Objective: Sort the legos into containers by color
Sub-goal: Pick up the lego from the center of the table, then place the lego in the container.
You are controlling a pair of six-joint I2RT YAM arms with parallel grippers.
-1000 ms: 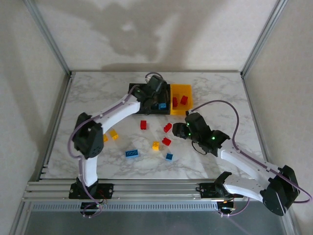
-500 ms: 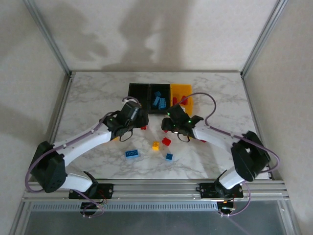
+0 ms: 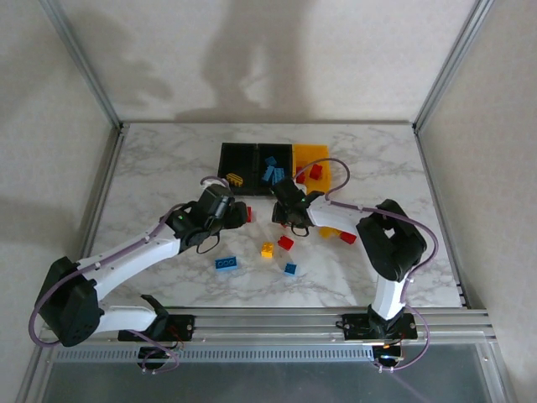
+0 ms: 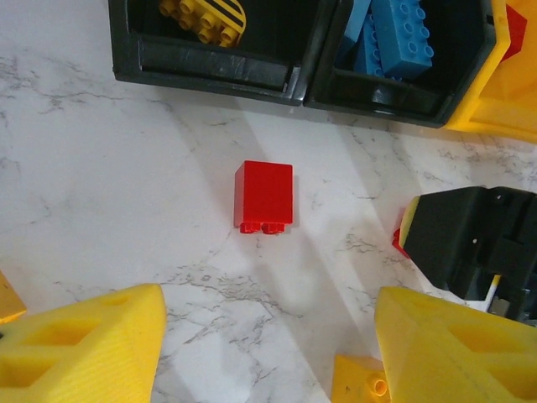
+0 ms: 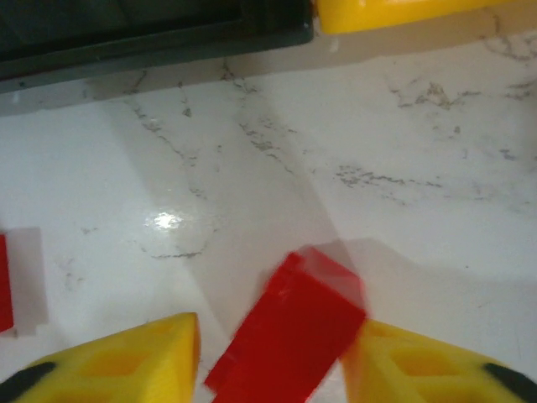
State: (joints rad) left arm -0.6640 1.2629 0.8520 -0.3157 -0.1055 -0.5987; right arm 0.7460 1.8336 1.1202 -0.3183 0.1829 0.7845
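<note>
Left gripper (image 4: 267,340), fingers spread, faces a small red plastic brick (image 4: 264,195). Right gripper (image 5: 270,357), fingers apart, flanks another red brick (image 5: 289,332).

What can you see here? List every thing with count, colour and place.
bins: three joined, two black, one yellow-orange, far middle of table
striped yellow brick: one, left black bin
blue bricks: several, middle black bin
binned red bricks: two, yellow-orange bin
loose red bricks: at least four, mid-table
loose blue bricks: two, near middle
loose yellow bricks: at least two, mid-table
table: one, white marble
left gripper: one, yellow fingers, open, facing a loose red brick
right gripper: one, yellow fingers, around a loose red brick, grip unclear
</note>
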